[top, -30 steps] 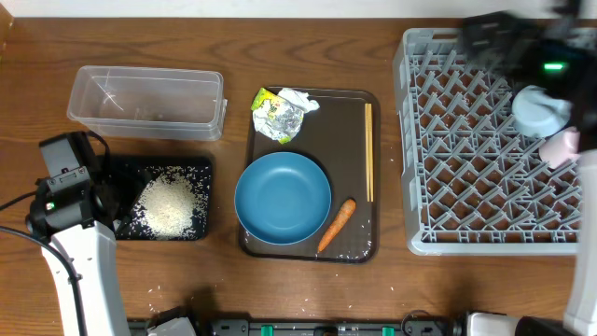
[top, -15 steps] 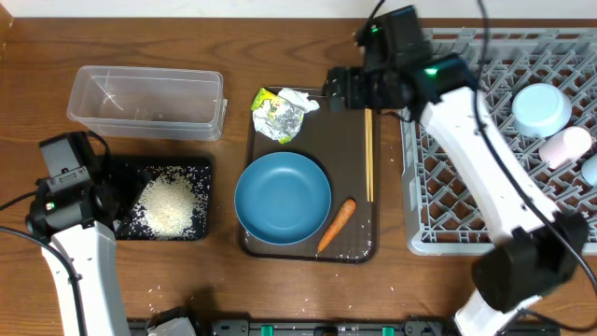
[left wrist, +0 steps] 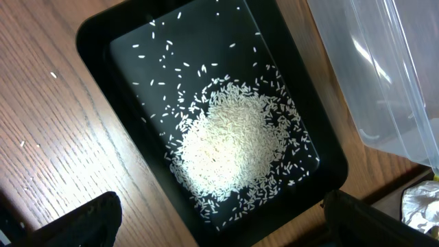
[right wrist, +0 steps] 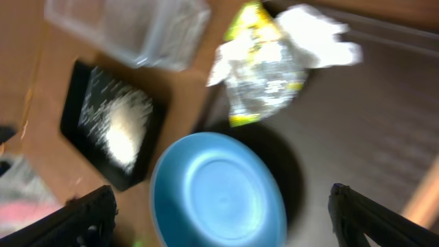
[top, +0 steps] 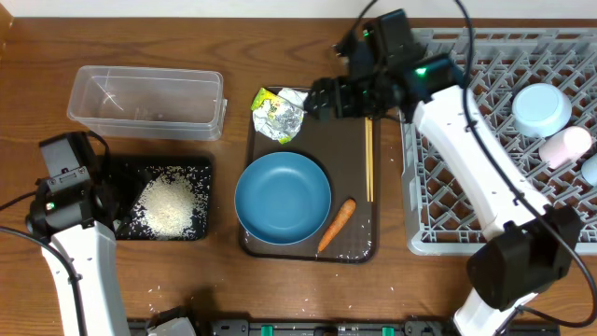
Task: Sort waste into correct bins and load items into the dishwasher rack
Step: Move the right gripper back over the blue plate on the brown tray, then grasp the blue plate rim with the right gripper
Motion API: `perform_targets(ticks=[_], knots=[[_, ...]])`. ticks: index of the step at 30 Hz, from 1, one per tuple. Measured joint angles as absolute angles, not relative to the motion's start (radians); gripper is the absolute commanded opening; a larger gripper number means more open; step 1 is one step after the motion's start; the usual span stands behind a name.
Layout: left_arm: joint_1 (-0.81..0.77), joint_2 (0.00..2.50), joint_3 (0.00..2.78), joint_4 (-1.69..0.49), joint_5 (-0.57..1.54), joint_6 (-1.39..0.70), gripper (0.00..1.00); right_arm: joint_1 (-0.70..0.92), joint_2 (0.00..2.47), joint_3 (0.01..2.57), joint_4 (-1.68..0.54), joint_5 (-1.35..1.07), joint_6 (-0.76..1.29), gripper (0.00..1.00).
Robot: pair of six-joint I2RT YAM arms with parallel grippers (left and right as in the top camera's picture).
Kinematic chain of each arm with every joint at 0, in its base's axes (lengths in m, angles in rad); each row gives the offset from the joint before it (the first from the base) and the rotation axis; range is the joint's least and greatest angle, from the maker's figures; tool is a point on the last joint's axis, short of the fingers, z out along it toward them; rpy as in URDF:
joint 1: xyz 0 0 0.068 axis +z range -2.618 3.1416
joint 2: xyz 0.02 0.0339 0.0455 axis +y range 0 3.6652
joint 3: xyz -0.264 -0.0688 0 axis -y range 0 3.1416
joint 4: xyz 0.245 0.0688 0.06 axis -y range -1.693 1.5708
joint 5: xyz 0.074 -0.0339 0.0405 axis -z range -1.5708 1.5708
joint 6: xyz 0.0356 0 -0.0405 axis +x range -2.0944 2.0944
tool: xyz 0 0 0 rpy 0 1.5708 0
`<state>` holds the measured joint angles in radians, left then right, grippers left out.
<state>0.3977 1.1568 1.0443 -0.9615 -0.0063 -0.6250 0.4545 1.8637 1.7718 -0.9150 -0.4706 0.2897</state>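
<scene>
Rice (left wrist: 230, 147) heaped in black tray (left wrist: 92, 41); left gripper (left wrist: 219, 223), right gripper (right wrist: 219, 219) spread wide

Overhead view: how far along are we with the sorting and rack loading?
Done: rice sits in the black tray; the light-blue cup and pale pink cup are in the dishwasher rack. In hand: the right gripper, open, hovers by the wrapper on the brown tray, holding nothing. Left: wrapper and carrot to bin, blue bowl and chopsticks to rack. The clear tub looks empty.
</scene>
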Motion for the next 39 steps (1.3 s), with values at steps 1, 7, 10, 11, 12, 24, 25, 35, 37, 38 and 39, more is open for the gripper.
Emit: perform_targets(ticks=[1, 7, 10, 11, 12, 24, 25, 35, 37, 38, 39], knots=[[0.398, 1.157, 1.044, -0.961, -0.006, -0.625, 0.96, 0.484, 1.864, 1.772, -0.912, -0.474, 0.282, 0.96], [0.398, 1.157, 1.044, -0.961, -0.006, -0.625, 0.96, 0.731, 1.864, 1.772, -0.923, -0.331, 0.261, 0.99], [0.398, 1.157, 1.044, -0.961, -0.006, -0.625, 0.96, 0.844, 1.864, 1.772, -0.939, -0.237, 0.256, 0.99], [0.398, 1.157, 1.044, -0.961, -0.006, -0.625, 0.96, 0.884, 1.865, 1.772, -0.941, -0.210, 0.254, 0.99], [0.398, 1.157, 1.044, -0.961, -0.006, -0.625, 0.96, 0.910, 1.867, 1.772, -0.942, -0.195, 0.254, 0.96], [0.398, 1.157, 1.044, -0.961, -0.006, -0.625, 0.96, 1.059, 2.086, 1.772, -0.959, -0.079, 0.337, 0.67], [0.398, 1.157, 1.044, -0.961, -0.006, -0.625, 0.96, 1.058, 2.101, 1.772, -0.967, -0.074, 0.348, 0.64], [0.398, 1.157, 1.044, -0.961, -0.006, -0.625, 0.96, 1.057, 2.153, 1.772, -1.010, -0.062, 0.419, 0.50], [0.398, 1.157, 1.044, -0.962, -0.006, -0.625, 0.96, 1.057, 2.157, 1.772, -1.015, -0.062, 0.429, 0.49], [0.398, 1.156, 1.044, -0.961, -0.006, -0.625, 0.96, 1.057, 2.159, 1.772, -1.017, -0.061, 0.433, 0.49], [0.398, 1.157, 1.044, -0.961, -0.006, -0.625, 0.96, 1.057, 2.161, 1.772, -1.020, -0.062, 0.435, 0.49]])
